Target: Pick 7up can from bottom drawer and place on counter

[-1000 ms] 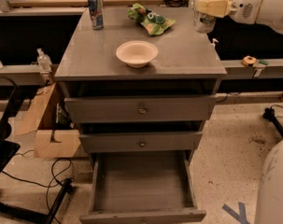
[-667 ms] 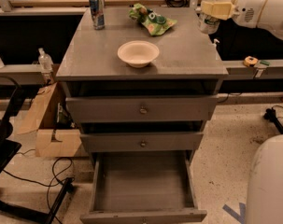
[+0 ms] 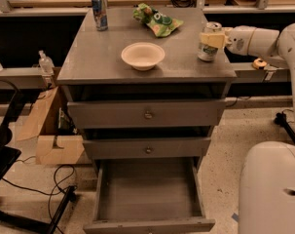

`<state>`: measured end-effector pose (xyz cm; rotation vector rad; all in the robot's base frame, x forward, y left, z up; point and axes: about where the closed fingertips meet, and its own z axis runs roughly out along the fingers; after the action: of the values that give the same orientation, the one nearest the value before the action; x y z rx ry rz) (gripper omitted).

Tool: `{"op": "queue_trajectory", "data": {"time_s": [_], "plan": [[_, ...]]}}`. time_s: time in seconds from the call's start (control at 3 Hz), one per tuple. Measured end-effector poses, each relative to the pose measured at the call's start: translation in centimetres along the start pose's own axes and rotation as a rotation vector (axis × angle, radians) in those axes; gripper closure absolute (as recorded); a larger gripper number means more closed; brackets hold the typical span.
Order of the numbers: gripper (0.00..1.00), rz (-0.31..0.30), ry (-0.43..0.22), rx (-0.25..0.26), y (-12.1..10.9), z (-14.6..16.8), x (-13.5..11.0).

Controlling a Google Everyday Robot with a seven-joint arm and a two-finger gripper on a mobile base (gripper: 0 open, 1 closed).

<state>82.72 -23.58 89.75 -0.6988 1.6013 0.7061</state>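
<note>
The 7up can [image 3: 208,47], short with a silvery top and pale body with green marking, stands upright at the right edge of the grey counter [image 3: 108,57]. My gripper [image 3: 213,40] reaches in from the right, and its pale fingers [image 3: 216,40] are closed around the can's upper body. The bottom drawer [image 3: 148,191] is pulled open below, and its plain grey floor shows nothing in it.
A white bowl [image 3: 142,55] sits mid-counter. A tall blue-and-silver can [image 3: 99,12] stands at the back left and a green snack bag [image 3: 157,21] at the back. Two shut drawers with knobs [image 3: 148,114] are above the open one. Cardboard boxes [image 3: 47,130] and cables lie at left.
The can in my gripper has come down from above the counter's back right to its right edge. The view has not shifted.
</note>
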Motion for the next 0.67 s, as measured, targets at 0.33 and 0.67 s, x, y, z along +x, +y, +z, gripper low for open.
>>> {"op": "queue_trajectory", "data": {"time_s": [0.33, 0.67], "plan": [[1.0, 0.01, 0.052, 0.011, -0.5, 1.1, 2.5], [0.74, 0.01, 0.052, 0.011, -0.4, 1.0, 1.3]]}}
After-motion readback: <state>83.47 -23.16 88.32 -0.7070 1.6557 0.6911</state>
